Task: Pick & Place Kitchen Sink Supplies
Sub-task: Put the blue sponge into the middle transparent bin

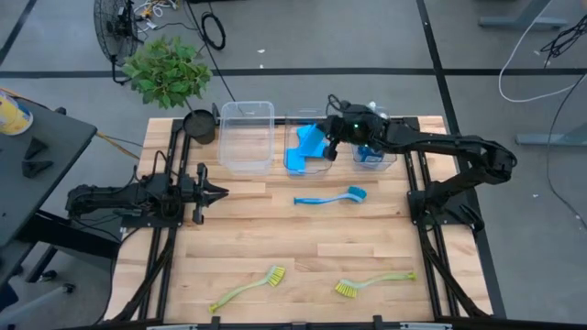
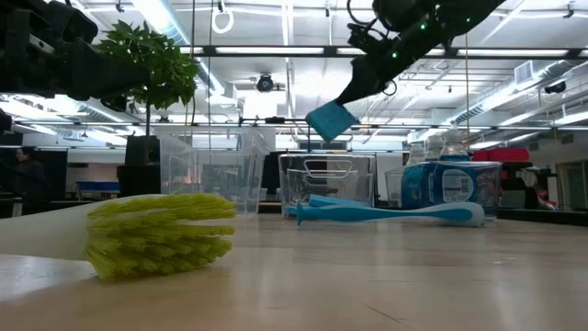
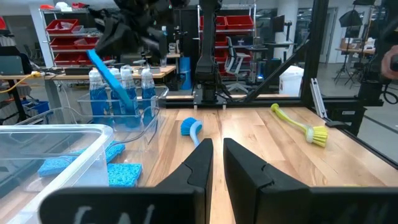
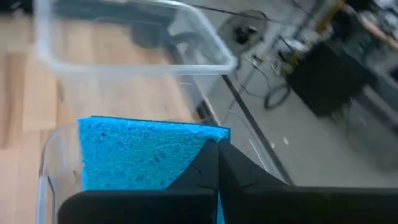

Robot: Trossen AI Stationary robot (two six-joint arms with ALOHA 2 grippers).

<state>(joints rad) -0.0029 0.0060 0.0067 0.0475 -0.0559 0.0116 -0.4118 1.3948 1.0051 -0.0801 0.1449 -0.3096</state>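
Note:
My right gripper [image 1: 328, 139] hangs over the middle clear bin [image 1: 292, 124], shut on a flat blue sponge [image 1: 309, 139] that also shows in the low view [image 2: 331, 120]. More blue sponges [image 1: 297, 161] lie flat on that bin's floor. Blue bottles [image 2: 450, 188] stand upright in the right bin [image 1: 390, 161]. A blue brush [image 1: 330, 196] lies on its side mid-table. Two yellow-green brushes [image 1: 248, 288] [image 1: 371, 283] lie near the front edge. My left gripper [image 1: 218, 192] waits open at the table's left, holding nothing. My right gripper pinches the sponge between its two fingers at one edge [image 4: 186, 158], on its two broad faces. The fingers [image 2: 360, 85] slant down from the table's right side. The sponge hangs tilted below them, lifted clear above the middle bin's rim.
An empty clear bin [image 1: 246, 137] stands left of the middle one. A potted plant [image 1: 168, 69] stands at the far left corner. Bare wood lies between the bins and the front brushes.

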